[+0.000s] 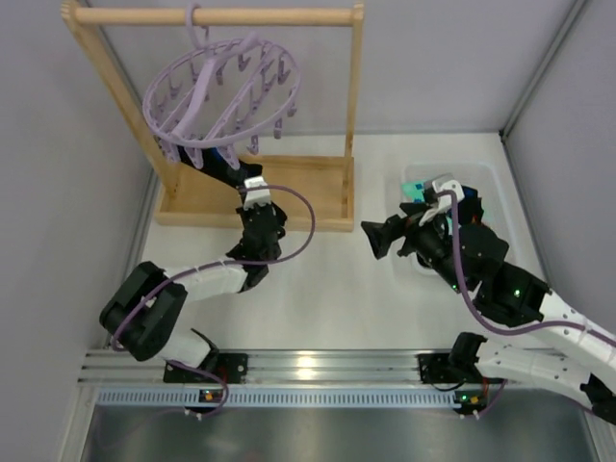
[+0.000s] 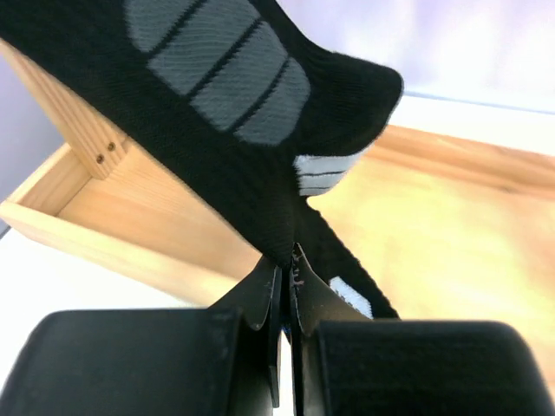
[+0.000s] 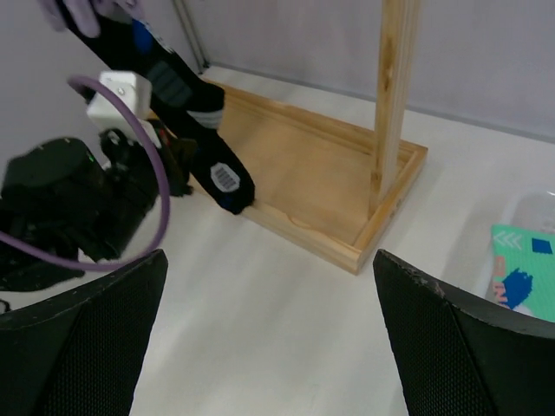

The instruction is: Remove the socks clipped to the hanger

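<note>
The lavender ring hanger [image 1: 221, 91] hangs by its hook from the wooden rail. One black sock with grey patches [image 1: 214, 168] hangs from a clip at its near left side, down over the rack base. My left gripper [image 1: 252, 191] is shut on the lower part of this sock [image 2: 234, 130], with the fabric pinched between the fingertips [image 2: 260, 286]. The sock also shows in the right wrist view [image 3: 195, 130]. My right gripper [image 1: 375, 239] is open and empty [image 3: 273, 347] over the table, right of the rack. A teal sock with blue patches lies in the bin.
The wooden rack has a rail [image 1: 212, 16], two posts and a tray base [image 1: 308, 192]. A clear plastic bin [image 1: 481, 178] stands at the right and holds socks, among them a teal one [image 3: 520, 269]. Grey walls close in the left, back and right.
</note>
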Controlling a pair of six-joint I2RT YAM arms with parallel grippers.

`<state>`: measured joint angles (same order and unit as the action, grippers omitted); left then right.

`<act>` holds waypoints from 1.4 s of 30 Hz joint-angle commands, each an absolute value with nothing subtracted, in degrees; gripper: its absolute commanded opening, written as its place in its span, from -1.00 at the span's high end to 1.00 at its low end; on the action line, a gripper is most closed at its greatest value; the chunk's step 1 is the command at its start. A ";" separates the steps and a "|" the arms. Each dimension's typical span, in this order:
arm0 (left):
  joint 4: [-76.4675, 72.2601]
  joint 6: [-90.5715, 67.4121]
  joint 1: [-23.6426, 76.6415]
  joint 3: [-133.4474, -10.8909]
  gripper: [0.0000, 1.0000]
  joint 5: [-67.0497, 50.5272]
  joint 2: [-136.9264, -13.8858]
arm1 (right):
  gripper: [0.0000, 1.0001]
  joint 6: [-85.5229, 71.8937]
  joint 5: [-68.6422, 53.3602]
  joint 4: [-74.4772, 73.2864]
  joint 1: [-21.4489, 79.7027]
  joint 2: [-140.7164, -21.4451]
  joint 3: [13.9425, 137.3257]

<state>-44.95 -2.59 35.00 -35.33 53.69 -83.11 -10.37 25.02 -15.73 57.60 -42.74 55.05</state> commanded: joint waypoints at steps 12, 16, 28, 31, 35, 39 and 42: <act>-48.34 14.94 63.26 -44.82 1.00 79.26 -89.55 | -0.83 -11.08 8.44 -15.55 57.30 -56.77 75.66; -48.34 16.61 66.09 -45.53 1.00 83.22 -91.93 | -0.79 -9.94 8.17 -17.75 58.44 -62.39 81.80; -48.34 17.14 68.12 -43.85 1.00 84.73 -91.84 | -0.64 -1.68 23.19 -24.95 66.18 -82.78 101.74; -48.34 17.40 68.12 -44.38 1.00 83.85 -92.81 | -0.59 2.00 27.32 -26.10 66.18 -88.05 108.16; -48.34 17.67 68.12 -46.05 1.00 83.67 -94.74 | -0.51 3.87 30.34 -29.34 64.09 -94.38 115.56; -48.34 17.67 68.20 -46.84 1.00 83.32 -95.80 | -0.40 4.39 27.78 -30.32 60.30 -97.11 119.08; -48.34 17.67 68.38 -47.28 1.00 82.88 -95.98 | -0.39 4.57 25.06 -32.69 58.28 -99.75 122.77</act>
